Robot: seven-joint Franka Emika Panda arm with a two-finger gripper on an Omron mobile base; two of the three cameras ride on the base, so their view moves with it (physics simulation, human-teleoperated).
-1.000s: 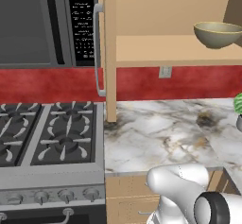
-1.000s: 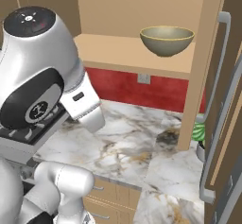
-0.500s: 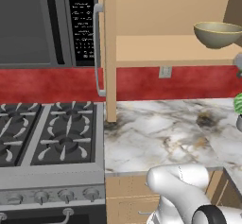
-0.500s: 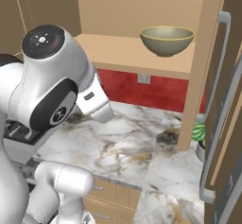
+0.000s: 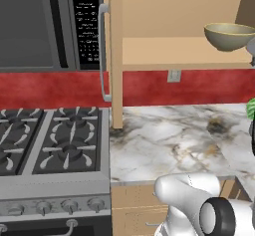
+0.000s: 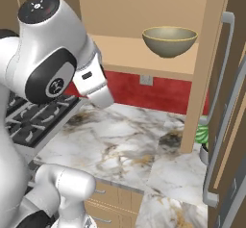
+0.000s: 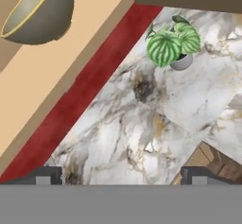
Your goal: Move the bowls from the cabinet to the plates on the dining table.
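One olive-beige bowl [image 6: 169,40] with a yellowish rim stands upright on the wooden shelf [image 6: 129,54] of the open tan cabinet [image 5: 117,56]. The same bowl [image 5: 226,35] is at the right end of the shelf in the left base view. In the hand view the bowl [image 7: 40,12] lies at the upper left, well ahead of my gripper [image 7: 124,176]. The gripper is open, with nothing between its dark fingertips [image 7: 47,175], and hangs over the marble counter in front of the shelf. The plates and the dining table are out of view.
A small potted plant [image 7: 172,43] stands on the marble counter [image 5: 179,140] below the shelf's right end. The open cabinet door with its grey bar handle [image 6: 218,107] juts out on the right. A microwave [image 5: 47,26] and a gas stove [image 5: 50,145] are to the left.
My arm has swung upward and toward the cabinet, and a grey part of it now shows beside the bowl at the left base view's right edge. The bowl has not moved.
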